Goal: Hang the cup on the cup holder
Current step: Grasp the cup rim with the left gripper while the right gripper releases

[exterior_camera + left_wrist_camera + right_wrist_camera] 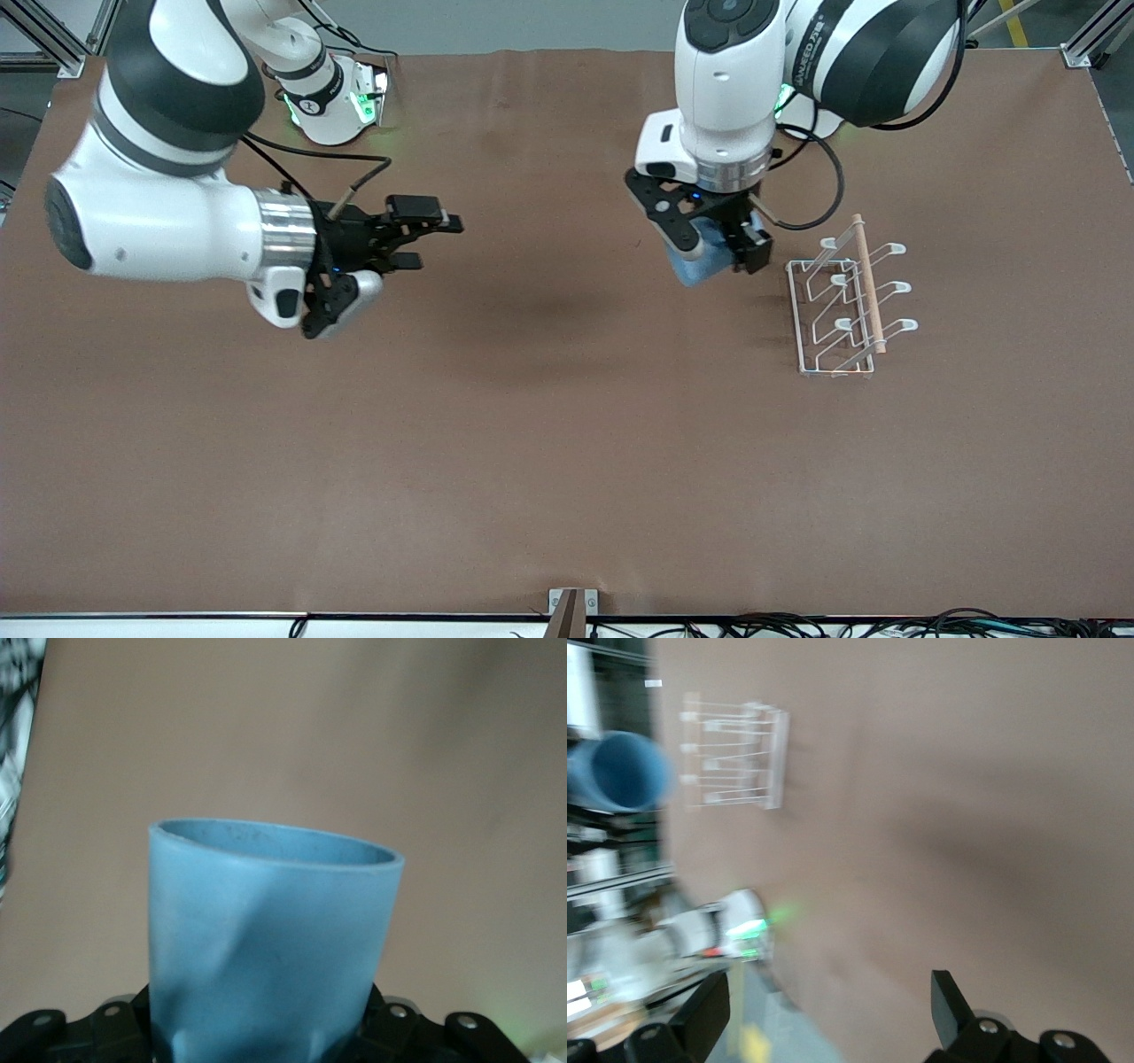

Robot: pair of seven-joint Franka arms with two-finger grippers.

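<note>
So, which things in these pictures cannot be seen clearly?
- Front view: the left end effector covers most of the cup.
- Left wrist view: the cup hides the fingers, and the edge cuts off its base.
- Right wrist view: blur smears the rack prongs.

One cup point(695, 262), one cup holder point(842, 306) with six prongs.

Matt plastic cup point(266, 948) — white wire cup holder point(842, 306), wooden rod point(867, 282).
</note>
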